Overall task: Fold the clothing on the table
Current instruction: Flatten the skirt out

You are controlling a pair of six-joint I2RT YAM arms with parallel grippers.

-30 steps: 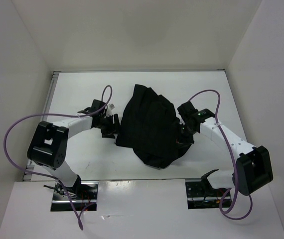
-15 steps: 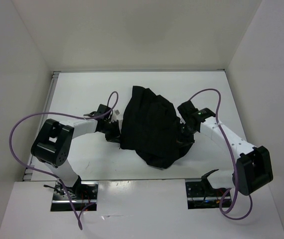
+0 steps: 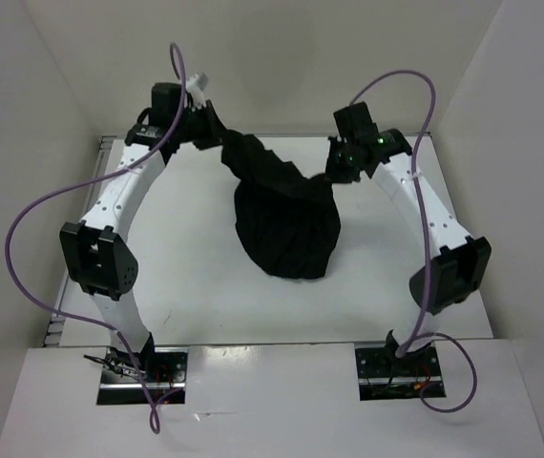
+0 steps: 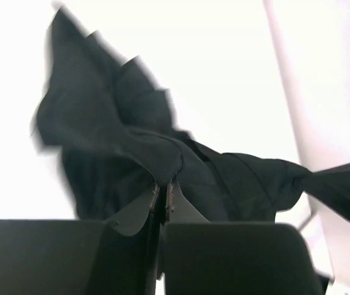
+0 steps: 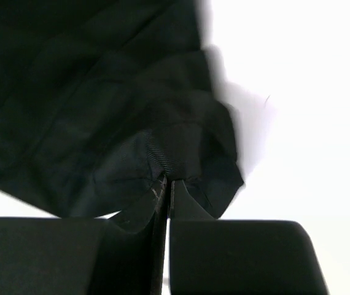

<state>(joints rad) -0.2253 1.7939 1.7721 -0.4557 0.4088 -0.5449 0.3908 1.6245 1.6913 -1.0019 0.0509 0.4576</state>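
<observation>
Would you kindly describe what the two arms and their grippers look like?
Both the left arm and right arm have white links with black joint housings, each trailed by a looping purple cable. The left gripper and right gripper are black, with flat tapered fingers.

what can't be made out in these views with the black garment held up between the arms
Top external: whether the clothing touches the table at its lower edge; the overhead angle hides any gap.
Top external: the fingertips of the left end effector and right end effector; black against black fabric.
Left wrist: the clothing's far edge; blurred.
Right wrist: the clothing's full outline; cut off by the top and left edges.
</observation>
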